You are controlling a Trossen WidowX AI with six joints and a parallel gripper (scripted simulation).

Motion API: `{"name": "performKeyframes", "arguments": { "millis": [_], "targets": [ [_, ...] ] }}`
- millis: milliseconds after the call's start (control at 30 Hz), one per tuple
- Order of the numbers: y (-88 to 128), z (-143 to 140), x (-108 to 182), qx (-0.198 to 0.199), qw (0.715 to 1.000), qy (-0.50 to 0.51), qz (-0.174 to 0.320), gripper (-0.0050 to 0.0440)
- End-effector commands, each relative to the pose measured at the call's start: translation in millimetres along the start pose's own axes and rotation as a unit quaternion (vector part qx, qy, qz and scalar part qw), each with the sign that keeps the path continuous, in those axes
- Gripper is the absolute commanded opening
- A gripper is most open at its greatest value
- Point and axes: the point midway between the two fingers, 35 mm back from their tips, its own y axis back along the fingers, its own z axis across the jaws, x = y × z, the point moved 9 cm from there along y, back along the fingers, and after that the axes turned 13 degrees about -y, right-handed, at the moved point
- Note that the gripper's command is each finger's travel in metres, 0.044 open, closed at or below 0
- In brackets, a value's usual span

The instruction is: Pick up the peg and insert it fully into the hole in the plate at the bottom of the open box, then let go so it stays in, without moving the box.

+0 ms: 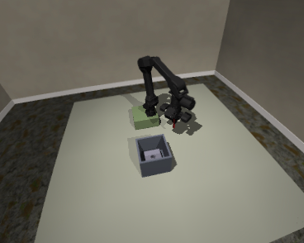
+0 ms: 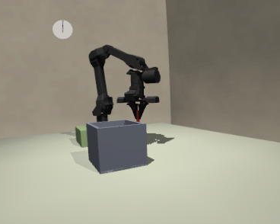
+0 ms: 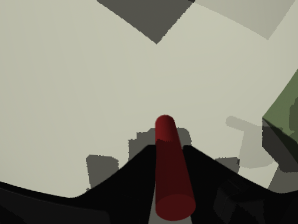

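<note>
My gripper (image 1: 173, 120) is shut on the red peg (image 1: 173, 122) and holds it upright, lifted off the mat, behind and to the right of the open grey box (image 1: 154, 155). The peg hangs down between the black fingers in the side view (image 2: 138, 114) and fills the middle of the wrist view (image 3: 170, 169). The box stands on the mat with its opening up; a light plate with a small dark hole (image 1: 153, 155) lies at its bottom. In the side view the box (image 2: 116, 145) hides the plate.
The arm's base stands on a green block (image 1: 144, 117) just behind the box; the block also shows in the side view (image 2: 81, 136) and at the wrist view's right edge (image 3: 285, 112). The pale mat is ringed by dark floor and walls.
</note>
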Motion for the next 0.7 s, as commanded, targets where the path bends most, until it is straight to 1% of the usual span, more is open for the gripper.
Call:
{"name": "performKeyframes", "arguments": {
  "millis": [0,133,200,667],
  "targets": [
    [9,8,-10,-0.002,1.0,0.002,0.001,0.0],
    [16,13,-20,-0.003,1.0,0.001,0.001,0.0],
    [16,13,-20,-0.003,1.0,0.001,0.001,0.0],
    [40,25,-57,-0.006,1.0,0.001,0.001,0.0]
  ]
}}
